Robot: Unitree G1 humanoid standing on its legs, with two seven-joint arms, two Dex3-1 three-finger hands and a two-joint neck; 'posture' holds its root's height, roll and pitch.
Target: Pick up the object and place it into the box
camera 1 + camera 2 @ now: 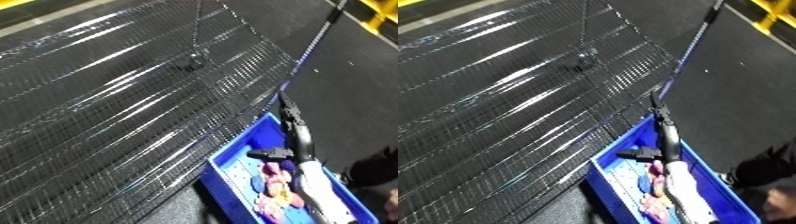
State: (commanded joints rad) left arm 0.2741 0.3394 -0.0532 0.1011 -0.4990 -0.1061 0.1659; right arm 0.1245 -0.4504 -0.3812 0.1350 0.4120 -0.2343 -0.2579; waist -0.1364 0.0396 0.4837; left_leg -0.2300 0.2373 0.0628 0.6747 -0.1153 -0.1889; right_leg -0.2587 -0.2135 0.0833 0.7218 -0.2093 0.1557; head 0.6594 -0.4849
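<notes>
Over the blue bin [226, 172] at lower right your right hand [274, 153] hovers, its fingers too dark to say whether spread or pinching. Through the wire mesh a caster wheel of the rack shows well apart, up and left of that hand. Pink and yellow items [277, 192] already lie inside the bin.

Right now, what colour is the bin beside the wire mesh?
Blue. The bin shows best in the left eye view, its wall bright against the dark floor.
</notes>
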